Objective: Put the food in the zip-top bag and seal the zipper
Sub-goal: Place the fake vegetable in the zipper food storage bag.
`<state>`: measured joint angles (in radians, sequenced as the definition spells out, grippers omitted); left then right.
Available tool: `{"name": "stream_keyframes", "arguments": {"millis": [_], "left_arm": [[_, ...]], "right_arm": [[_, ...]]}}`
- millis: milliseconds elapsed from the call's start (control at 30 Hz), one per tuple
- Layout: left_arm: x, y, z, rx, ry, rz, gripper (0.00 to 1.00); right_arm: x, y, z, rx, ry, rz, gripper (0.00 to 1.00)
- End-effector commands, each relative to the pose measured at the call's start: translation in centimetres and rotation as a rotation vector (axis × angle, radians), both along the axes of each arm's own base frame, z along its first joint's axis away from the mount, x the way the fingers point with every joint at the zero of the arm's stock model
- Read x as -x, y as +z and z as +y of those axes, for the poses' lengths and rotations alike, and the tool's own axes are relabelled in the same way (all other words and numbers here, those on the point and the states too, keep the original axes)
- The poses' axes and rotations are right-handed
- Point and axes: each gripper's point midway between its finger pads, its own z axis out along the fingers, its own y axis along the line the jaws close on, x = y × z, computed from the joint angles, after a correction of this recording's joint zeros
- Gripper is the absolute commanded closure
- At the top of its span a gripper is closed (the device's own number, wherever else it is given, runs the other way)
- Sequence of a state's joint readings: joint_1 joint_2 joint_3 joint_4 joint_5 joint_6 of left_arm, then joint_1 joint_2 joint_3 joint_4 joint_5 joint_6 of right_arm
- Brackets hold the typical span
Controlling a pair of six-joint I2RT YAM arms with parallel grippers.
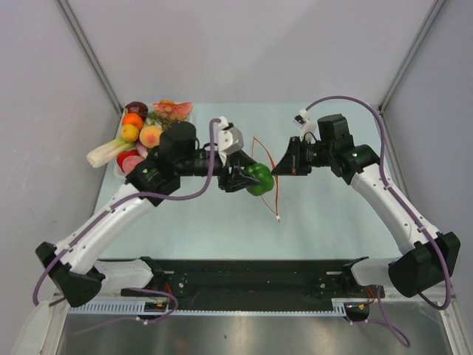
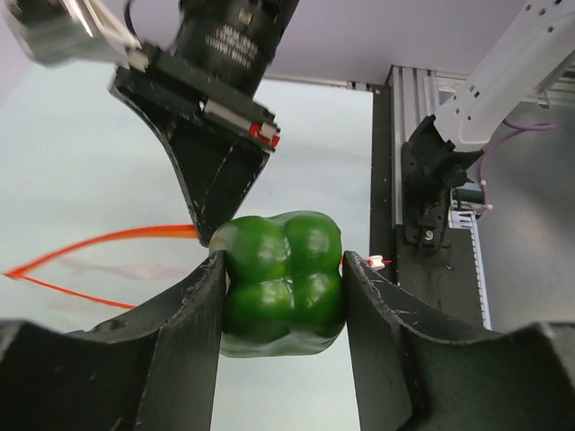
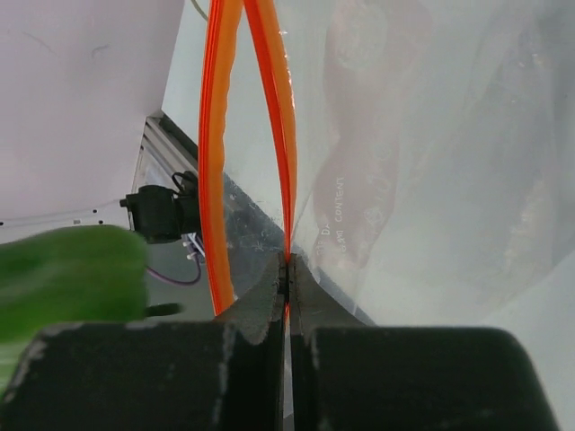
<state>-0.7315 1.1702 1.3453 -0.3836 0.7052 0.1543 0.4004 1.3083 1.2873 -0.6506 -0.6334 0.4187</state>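
My left gripper [image 1: 255, 180] is shut on a green toy pepper [image 1: 259, 178], held above the table; the left wrist view shows the pepper [image 2: 283, 283] squeezed between both fingers. My right gripper [image 1: 278, 166] is shut on the red-orange zipper [image 3: 287, 215] of the clear zip-top bag [image 3: 431, 180] and holds that edge up. The second zipper strip [image 3: 216, 162] bows away, so the mouth gapes. The pepper sits over this opening [image 3: 72, 278]. In the top view the zipper [image 1: 275, 196] runs down to a small white end. More toy food [image 1: 140, 129] lies at the far left.
A clear tray [image 1: 118, 170] at the far left holds several toy fruits and vegetables, among them a watermelon slice [image 1: 174, 111] and a pale stalk [image 1: 109, 151]. A black rail [image 1: 251, 277] runs along the near table edge. Grey walls stand on both sides.
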Motion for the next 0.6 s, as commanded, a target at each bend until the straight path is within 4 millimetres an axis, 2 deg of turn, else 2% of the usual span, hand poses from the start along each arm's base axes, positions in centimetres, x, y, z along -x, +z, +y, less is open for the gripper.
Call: {"name": "stream_keyframes", "arguments": {"millis": [0,133,267,367,467,567], "left_arm": [[-0.6,-0.3,-2.0,0.053,0.007,0.092,0.90],[-2.4,-3.1,-2.8,0.009,0.066,0.135,0.90],[-5.5,-5.9,-2.3,-0.061,0.219,0.139,0.91],[-6.0,-6.4,-2.2,-0.075,0.246,0.132,0.91],[-7.5,-6.5,-1.8,-0.079,0.317,0.104,0.91],[-9.6,-6.9,-1.5,-0.111,0.396,0.051,0.87]], "right_arm": [[0.1,2.4,0.6,-0.054,0.030,-0.069,1.00],[0.3,2.0,0.3,-0.045,0.034,-0.073,1.00],[0.3,1.6,-0.1,-0.038,0.027,-0.070,1.00],[0.1,1.1,-0.5,-0.028,0.015,-0.066,1.00],[-0.1,0.5,-0.9,-0.028,0.001,-0.043,1.00],[0.0,0.4,-1.0,-0.042,0.001,-0.030,1.00]]}}
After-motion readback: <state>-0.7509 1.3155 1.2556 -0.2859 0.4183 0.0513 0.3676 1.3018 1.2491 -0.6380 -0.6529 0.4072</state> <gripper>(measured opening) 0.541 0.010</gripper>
